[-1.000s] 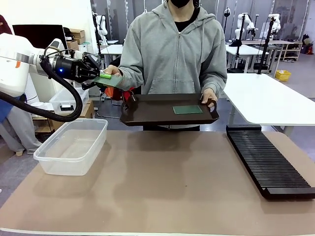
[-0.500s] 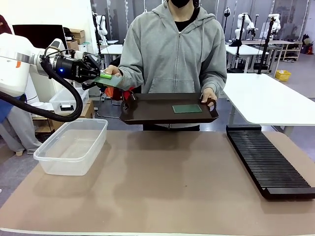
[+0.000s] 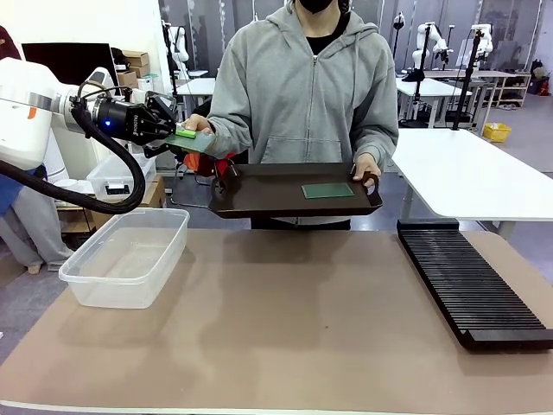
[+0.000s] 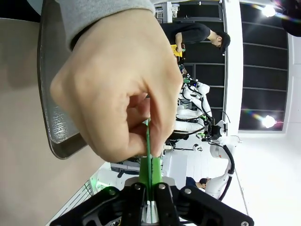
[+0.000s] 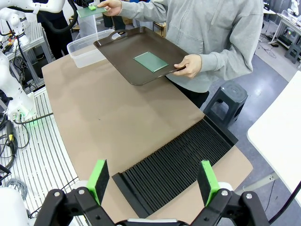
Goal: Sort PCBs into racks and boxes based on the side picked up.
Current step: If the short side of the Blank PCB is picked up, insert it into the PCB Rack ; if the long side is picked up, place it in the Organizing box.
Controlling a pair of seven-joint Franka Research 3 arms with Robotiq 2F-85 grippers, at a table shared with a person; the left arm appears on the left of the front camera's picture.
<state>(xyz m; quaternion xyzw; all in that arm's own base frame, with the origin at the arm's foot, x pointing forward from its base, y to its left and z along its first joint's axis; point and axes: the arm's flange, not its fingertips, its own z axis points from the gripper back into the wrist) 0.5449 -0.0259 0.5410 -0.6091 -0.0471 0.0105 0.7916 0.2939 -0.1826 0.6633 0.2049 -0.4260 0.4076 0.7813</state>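
1. The clear tub sits on the table's left side.
2. Higher up, the left gripper is clamped on a green PCB. The person's hand pinches its far edge. Print on the gripper body reads ROBOTIQ.
3. The other hand grips a dark brown tray carrying a second PCB.
4. The right gripper, pads spread wide, faces the black slotted rack.

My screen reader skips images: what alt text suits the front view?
The left claw and a person's hand hold a green PCB. The person's other hand holds a dark tray carrying a second PCB; a clear tub sits table-left, a black rack right.
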